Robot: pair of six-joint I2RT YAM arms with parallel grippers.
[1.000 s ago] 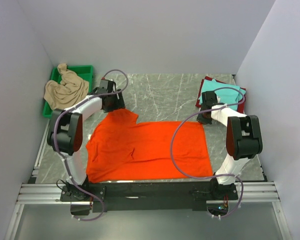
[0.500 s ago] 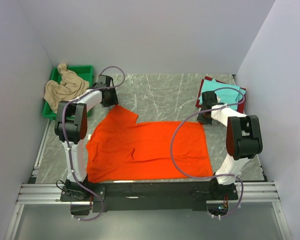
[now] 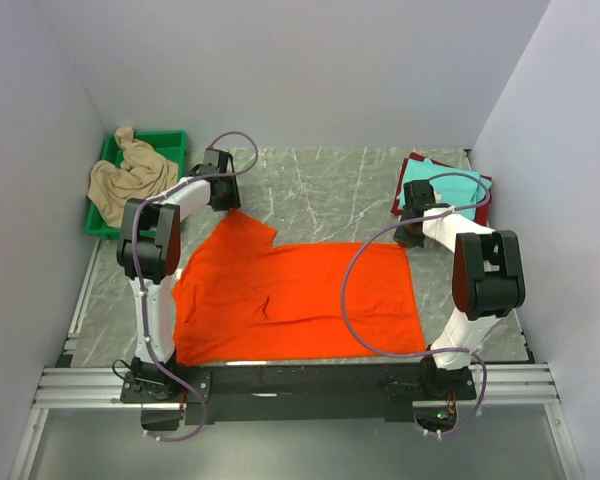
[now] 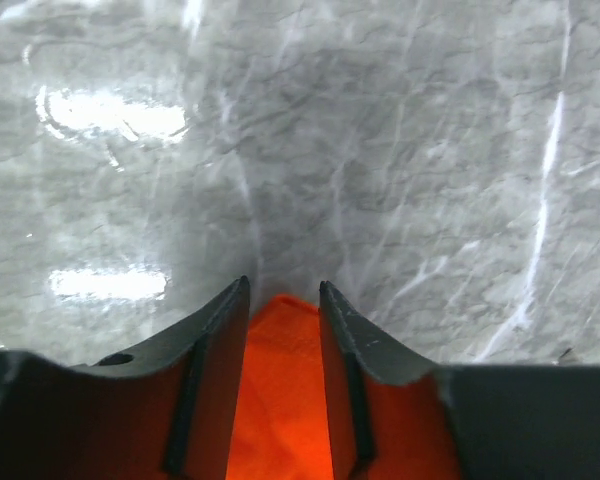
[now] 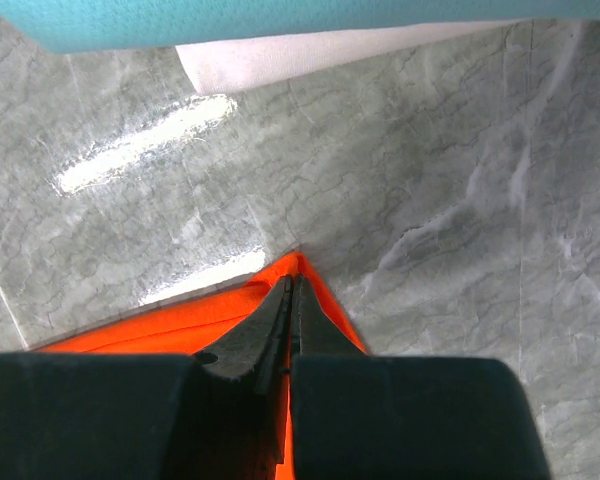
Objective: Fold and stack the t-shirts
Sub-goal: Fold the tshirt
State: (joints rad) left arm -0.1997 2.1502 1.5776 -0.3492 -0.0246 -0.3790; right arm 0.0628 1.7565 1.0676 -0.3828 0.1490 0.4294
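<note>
I saw the left gripper (image 4: 283, 289) partly open, its fingers straddling the orange t-shirt's (image 3: 300, 295) far-left tip, toward the table's (image 3: 330, 185) far-left corner. The right gripper (image 5: 292, 285) was clamped tight on the shirt's far-right corner. The shirt lay flat by the near edge.

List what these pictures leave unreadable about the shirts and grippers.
Top view: fingertips of the right gripper, hidden under its own wrist.
Left wrist view: most of the orange shirt, behind the left gripper's fingers.
Right wrist view: the teal shirt and white shirt, cut by the top edge.
Top view: the green tray's floor, under the beige shirt.
</note>
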